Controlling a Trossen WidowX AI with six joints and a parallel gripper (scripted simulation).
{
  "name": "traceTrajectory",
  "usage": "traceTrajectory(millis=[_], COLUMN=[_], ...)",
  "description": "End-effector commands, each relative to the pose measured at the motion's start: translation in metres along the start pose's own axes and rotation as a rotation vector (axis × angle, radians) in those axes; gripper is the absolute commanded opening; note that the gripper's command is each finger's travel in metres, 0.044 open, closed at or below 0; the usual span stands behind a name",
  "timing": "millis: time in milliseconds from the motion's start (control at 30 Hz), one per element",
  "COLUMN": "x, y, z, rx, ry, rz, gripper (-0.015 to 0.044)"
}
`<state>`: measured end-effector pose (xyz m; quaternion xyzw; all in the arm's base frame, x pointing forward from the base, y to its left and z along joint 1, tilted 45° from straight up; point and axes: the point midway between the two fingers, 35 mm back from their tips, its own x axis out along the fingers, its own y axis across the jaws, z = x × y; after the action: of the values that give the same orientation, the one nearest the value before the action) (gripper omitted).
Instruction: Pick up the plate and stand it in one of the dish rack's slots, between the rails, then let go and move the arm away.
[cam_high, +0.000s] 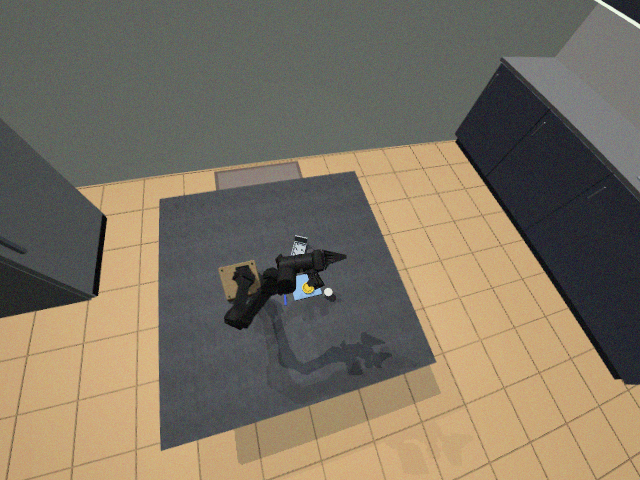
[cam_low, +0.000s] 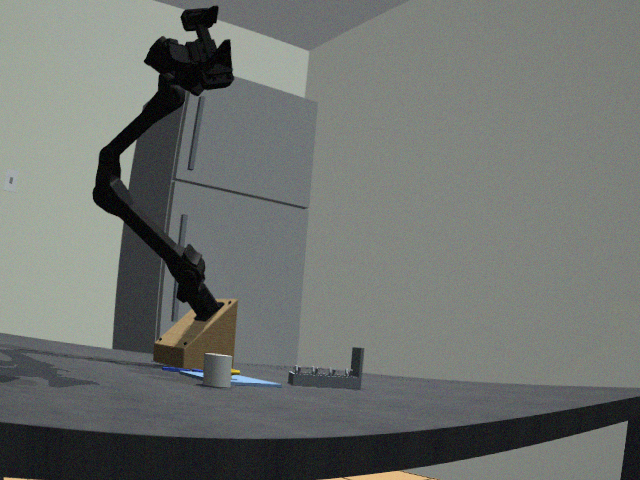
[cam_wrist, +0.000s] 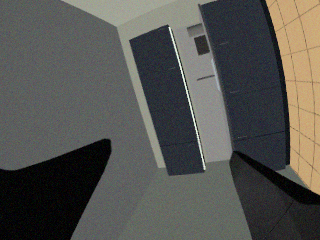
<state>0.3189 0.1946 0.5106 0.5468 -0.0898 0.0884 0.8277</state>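
The small yellow plate (cam_high: 308, 287) lies flat on a light blue mat (cam_high: 299, 296) (cam_low: 258, 381); its edge shows as a thin yellow strip (cam_low: 235, 372) in the exterior view. The grey dish rack (cam_high: 298, 248) (cam_low: 324, 381) stands on the table beyond the mat, with short rails along it and a taller block at one end. No plate stands in it. My gripper (cam_high: 339, 255) (cam_low: 223, 24) (cam_wrist: 171, 152) is open and empty, raised high above the table and pointing sideways. The plate and rack are not in the wrist view.
A white cylinder (cam_high: 328, 292) (cam_low: 217, 370) stands beside the mat. A thin blue stick (cam_high: 285, 299) (cam_low: 173, 368) lies on the mat's other side. The arm's wooden base (cam_high: 225, 285) (cam_low: 219, 343) stands on the dark table (cam_high: 206, 387). A fridge (cam_low: 248, 155) stands behind.
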Motion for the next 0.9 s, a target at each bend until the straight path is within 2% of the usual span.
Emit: traceTrajectory(millis=[0, 467, 867], x=[0.011, 0.037, 0.042], y=[-0.029, -0.128, -0.221], z=[-0.008, -0.015, -0.007], rx=[-0.120, -0.501, -0.806], ry=[0.008, 0.056, 0.153], rz=[-0.071, -0.334, -0.588], gripper=[0.0400, 0.0400, 0.0400])
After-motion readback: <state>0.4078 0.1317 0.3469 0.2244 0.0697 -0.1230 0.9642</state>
